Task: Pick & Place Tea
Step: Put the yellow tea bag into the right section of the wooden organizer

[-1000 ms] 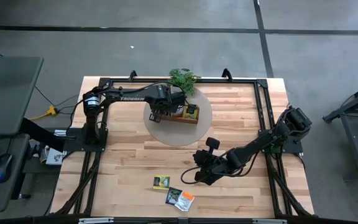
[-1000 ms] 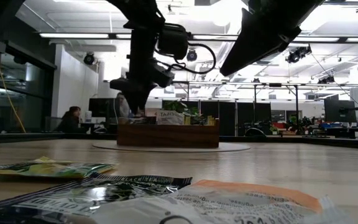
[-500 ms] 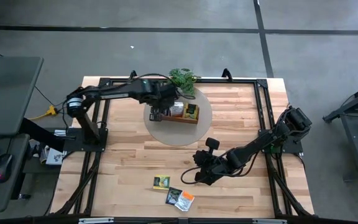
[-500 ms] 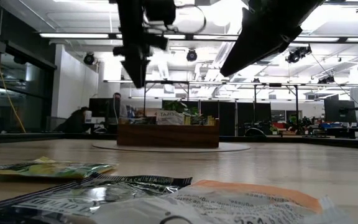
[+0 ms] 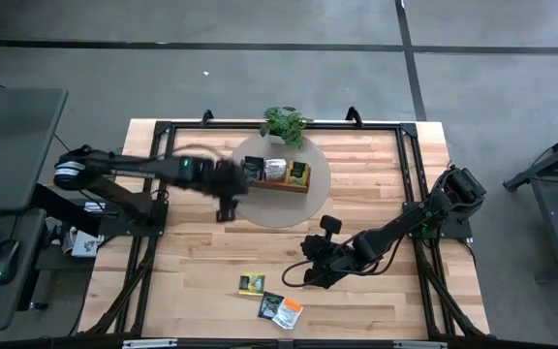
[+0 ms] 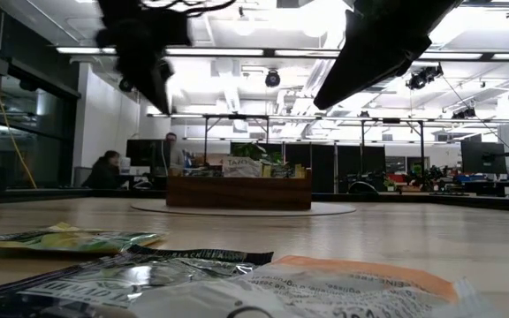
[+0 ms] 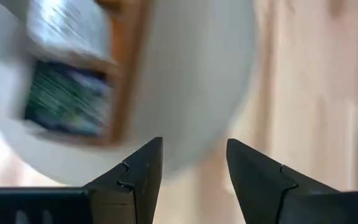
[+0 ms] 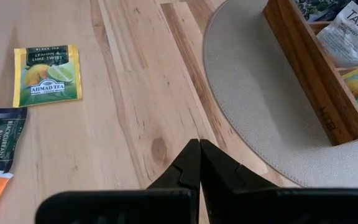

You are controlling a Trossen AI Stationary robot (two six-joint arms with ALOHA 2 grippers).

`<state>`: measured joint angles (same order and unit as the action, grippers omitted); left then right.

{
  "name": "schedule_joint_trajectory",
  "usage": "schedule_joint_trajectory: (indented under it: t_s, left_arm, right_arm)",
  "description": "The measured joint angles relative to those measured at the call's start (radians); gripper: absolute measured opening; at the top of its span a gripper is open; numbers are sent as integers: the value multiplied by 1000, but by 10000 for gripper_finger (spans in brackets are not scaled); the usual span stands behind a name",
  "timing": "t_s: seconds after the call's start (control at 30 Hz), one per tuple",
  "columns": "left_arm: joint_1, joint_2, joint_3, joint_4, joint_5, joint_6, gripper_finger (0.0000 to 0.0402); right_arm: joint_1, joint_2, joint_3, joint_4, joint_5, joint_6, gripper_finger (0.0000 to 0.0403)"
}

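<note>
Near edge, lower centre of high view: three loose tea sachets on the pale wooden table [image 5: 192, 242], i.e. yellow-green sachet [image 5: 251, 283], dark blue-black sachet [image 5: 270, 305], orange sachet [image 5: 289, 312], not yet picked. Just above them, right gripper [image 5: 310, 274] rests low, fingers together, empty. Farther back, left gripper [image 5: 226, 206], fingers apart and empty, has swung left off the brown wooden tray [image 5: 279, 184] on the grey round mat [image 5: 260, 208], now at mat's left edge. Judgement: sachet delivered to tray w/ others; left arm retracting, next pick pending.
</note>
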<state>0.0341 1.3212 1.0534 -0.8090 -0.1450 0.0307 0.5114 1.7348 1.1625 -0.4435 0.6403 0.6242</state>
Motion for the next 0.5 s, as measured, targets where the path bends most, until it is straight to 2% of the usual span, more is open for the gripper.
schedule_joint_trajectory:
  t_s: [0.2, 0.5]
  left_arm:
    - [-249, -51, -185, 164, -35, -266, 174]
    - [-629, -41, -326, 428, -260, -637, 174]
  right_arm:
    - [0, 4, 0, 63, -12, -7, 0]
    - [-7, 121, 2, 422, -151, -160, 0]
